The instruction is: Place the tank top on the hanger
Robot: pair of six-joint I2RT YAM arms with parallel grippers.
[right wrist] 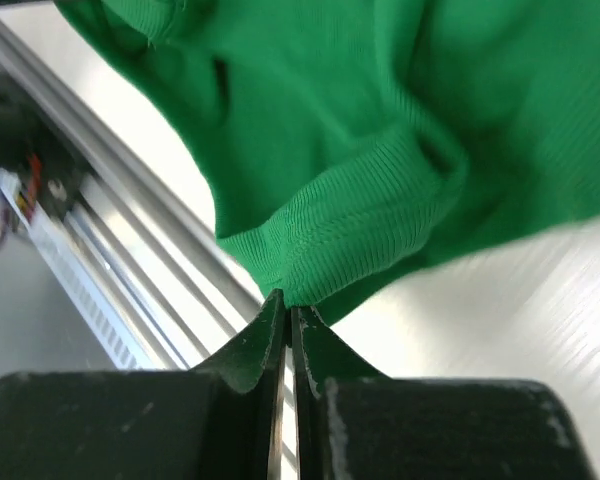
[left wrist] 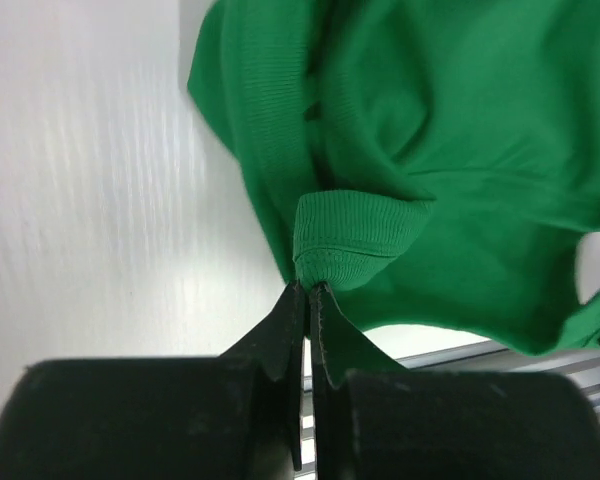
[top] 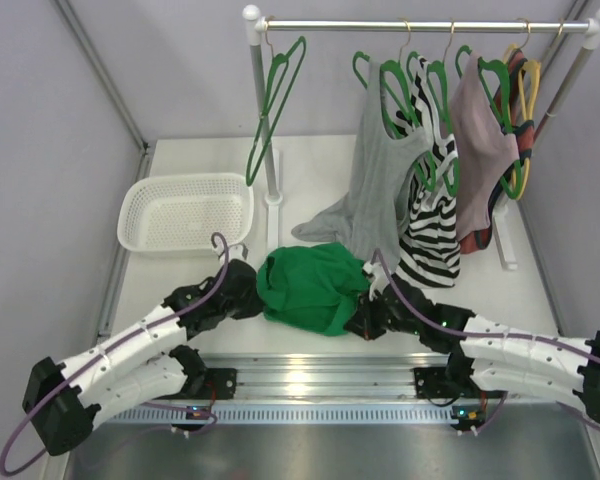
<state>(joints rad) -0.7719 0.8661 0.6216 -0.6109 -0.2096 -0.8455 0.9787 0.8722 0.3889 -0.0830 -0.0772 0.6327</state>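
The left claw and the right claw each pinch a ribbed edge of the tank top, which lies bunched on the counter at lower centre. The grasp is made, I reckon. Next it wants letting go on the counter.

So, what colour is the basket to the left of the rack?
White. The basket shows only in the top external view.
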